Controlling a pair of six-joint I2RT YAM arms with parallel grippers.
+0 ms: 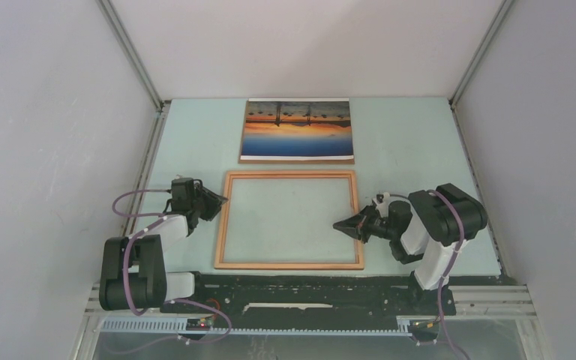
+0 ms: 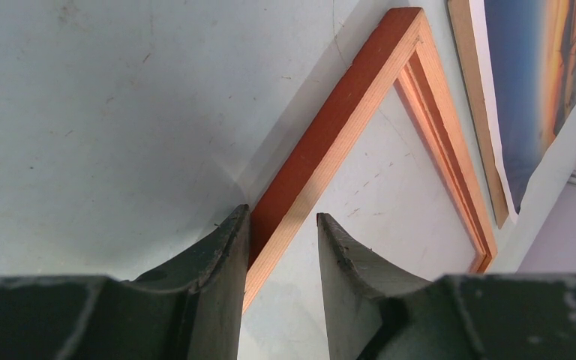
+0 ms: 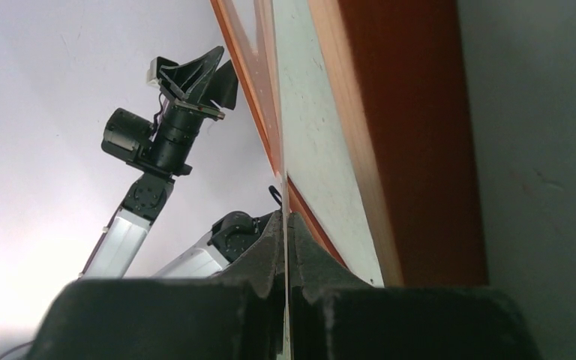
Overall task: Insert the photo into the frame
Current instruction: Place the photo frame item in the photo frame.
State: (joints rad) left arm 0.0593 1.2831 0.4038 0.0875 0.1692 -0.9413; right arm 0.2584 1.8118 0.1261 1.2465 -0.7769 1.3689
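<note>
The frame (image 1: 292,175), with its thin orange wooden rim, lies flat in the middle of the table. The photo (image 1: 298,131), an orange sunset over blue water, lies picture side up behind the frame. My left gripper (image 1: 220,201) is at the frame's left rim. In the left wrist view it (image 2: 281,217) is open and straddles the rim (image 2: 345,120), with its outer finger against the rim's side. My right gripper (image 1: 337,224) reaches over the frame's right rim. In the right wrist view it (image 3: 286,217) is shut on a thin clear sheet seen edge-on, the frame's pane.
A brown backing board (image 1: 300,160) lies under the photo, its edge showing at the front; it (image 2: 472,90) also shows in the left wrist view. White walls close in the table on three sides. The left arm (image 3: 172,127) shows across the frame in the right wrist view.
</note>
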